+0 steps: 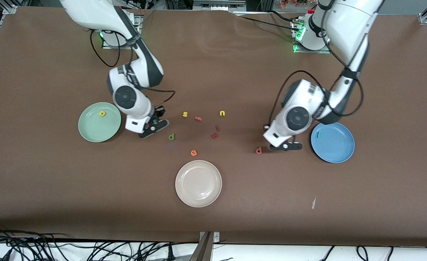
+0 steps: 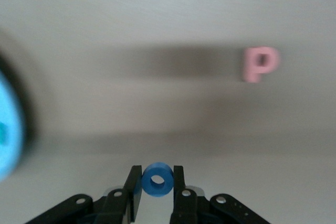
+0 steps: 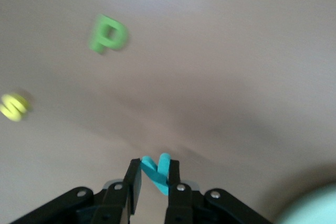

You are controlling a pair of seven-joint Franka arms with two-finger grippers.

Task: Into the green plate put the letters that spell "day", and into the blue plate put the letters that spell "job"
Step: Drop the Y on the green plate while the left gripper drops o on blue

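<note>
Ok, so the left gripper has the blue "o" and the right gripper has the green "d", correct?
Not quite. The left gripper is shut on the blue "o", but the right gripper is shut on the teal "y", as the right wrist view shows. The green "d" lies on the table, in the front view.

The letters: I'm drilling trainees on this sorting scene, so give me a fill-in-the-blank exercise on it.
1. The left end effector is shut on the blue ____.
2. The right end effector is shut on the teal ____.
3. The yellow a lies in the ____ plate.
4. The blue plate holds the teal ____.

Missing: o; y; green; j
</note>
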